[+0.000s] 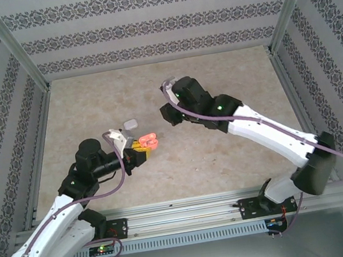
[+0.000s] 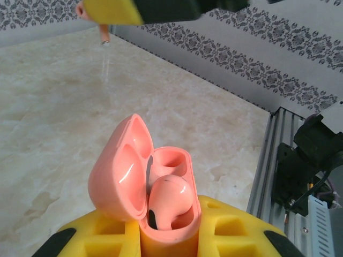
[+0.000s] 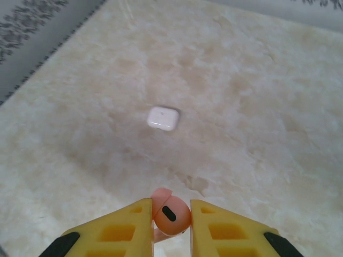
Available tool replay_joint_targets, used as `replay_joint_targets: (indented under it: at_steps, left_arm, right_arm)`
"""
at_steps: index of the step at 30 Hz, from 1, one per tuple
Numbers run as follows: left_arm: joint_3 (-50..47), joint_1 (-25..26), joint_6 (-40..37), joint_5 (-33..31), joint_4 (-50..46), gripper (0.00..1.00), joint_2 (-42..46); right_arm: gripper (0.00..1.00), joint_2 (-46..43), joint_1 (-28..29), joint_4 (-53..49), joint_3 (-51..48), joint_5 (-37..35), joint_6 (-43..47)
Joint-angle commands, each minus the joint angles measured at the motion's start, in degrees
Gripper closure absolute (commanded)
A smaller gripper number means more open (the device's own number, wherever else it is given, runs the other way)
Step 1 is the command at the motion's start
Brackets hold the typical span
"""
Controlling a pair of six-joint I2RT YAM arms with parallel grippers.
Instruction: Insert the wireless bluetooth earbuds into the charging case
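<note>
Hold the left gripper (image 2: 169,238) steady, jaws clamped on the salmon case (image 2: 126,171), lid tipped back, one salmon earbud (image 2: 169,201) seated in the nearer well. Aim for the empty well (image 2: 172,160) just behind it. Bring the right gripper (image 3: 171,219), jaws pinched on the second salmon earbud (image 3: 172,213), over that well, stem down; stem direction hard to read, so probably turn the wrist first. Lower slowly, let go only once seated. Leave alone the white case (image 3: 162,118), farther out on the bench (image 3: 268,80).
</note>
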State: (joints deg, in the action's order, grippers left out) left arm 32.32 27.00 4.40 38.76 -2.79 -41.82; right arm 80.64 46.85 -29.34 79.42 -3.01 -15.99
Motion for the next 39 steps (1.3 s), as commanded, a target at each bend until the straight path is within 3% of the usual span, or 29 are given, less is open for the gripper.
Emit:
replay_joint_targets:
  at_steps: [1, 10, 39]
  left_arm:
    - [2.4, 0.1, 1.6, 2.6, 4.7, 0.99, -0.5]
    - [3.6, 0.1, 4.0, 3.2, 7.3, 0.99, -1.2]
    - [4.0, 0.1, 8.8, 5.8, 10.1, 0.99, -1.2]
  right_arm:
    - [0.80, -4.5, 2.0, 3.7, -2.9, -0.6, 3.4]
    - [0.78, -10.3, 6.1, 4.1, -5.5, 0.9, 7.7]
    - [0.78, -7.0, 10.1, 3.7, -3.5, 5.0, 16.1]
